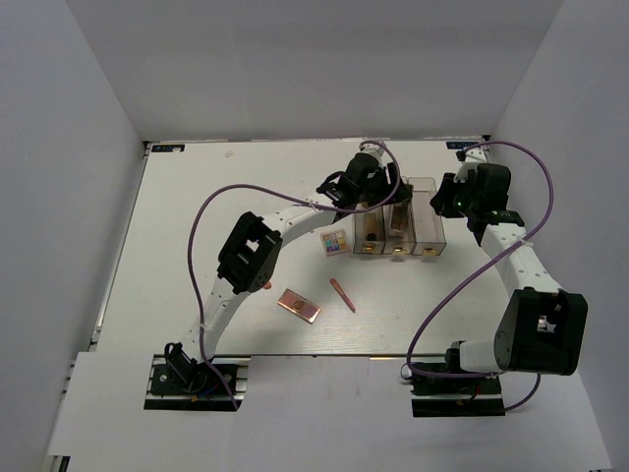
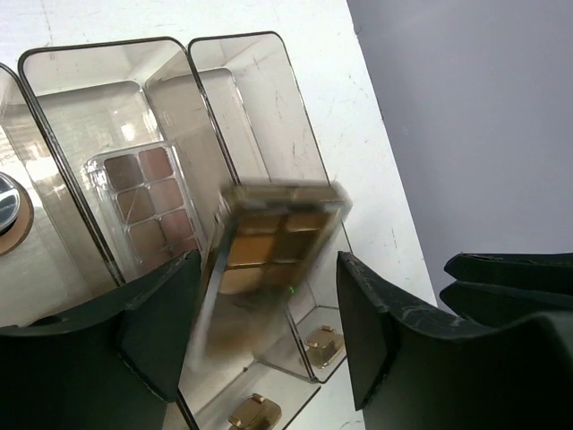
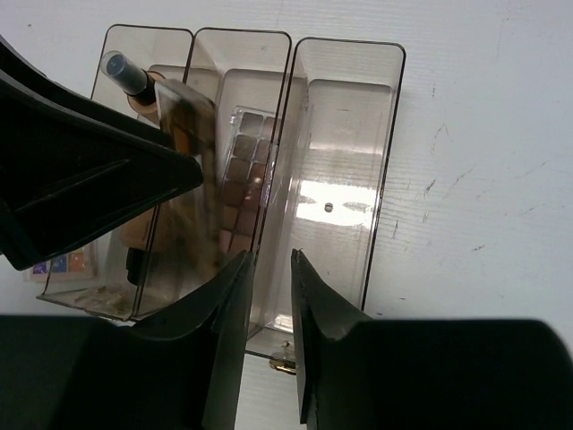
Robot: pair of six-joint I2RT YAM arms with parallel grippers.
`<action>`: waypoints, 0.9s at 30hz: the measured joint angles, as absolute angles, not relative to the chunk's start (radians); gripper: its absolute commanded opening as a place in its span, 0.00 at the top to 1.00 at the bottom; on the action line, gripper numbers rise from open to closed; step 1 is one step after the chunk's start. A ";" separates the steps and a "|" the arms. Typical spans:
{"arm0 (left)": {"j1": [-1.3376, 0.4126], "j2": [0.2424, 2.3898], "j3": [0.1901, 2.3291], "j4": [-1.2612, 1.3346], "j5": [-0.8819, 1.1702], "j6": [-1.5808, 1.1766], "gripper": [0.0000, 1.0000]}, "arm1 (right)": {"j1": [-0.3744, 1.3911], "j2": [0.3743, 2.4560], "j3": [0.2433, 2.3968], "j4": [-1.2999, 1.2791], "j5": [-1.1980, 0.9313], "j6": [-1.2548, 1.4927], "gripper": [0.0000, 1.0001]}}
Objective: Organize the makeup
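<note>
Left hand open, a blurred palette tilted between its fingers over the box. Right hand barely parted, above the box's right end.

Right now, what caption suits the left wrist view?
Open left gripper above a clear organizer, a blurred brown palette between its fingers, a pink-brown palette inside.

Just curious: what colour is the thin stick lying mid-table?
The stick is coral pink, seen best in the top view.
</note>
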State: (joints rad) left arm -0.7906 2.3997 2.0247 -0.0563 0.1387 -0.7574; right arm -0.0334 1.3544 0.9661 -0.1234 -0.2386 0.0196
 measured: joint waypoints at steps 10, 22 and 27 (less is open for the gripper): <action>-0.791 2.400 2.025 -0.063 0.138 -0.759 0.20 | -0.033 1.354 0.965 -0.123 -0.239 0.020 0.69; -0.791 2.343 2.021 -0.077 0.123 -0.703 0.50 | -0.039 1.322 0.955 -0.125 -0.490 -0.093 0.59; -0.791 2.131 1.887 -0.119 0.084 -0.629 0.57 | -0.038 1.311 0.959 -0.180 -0.755 -0.287 0.44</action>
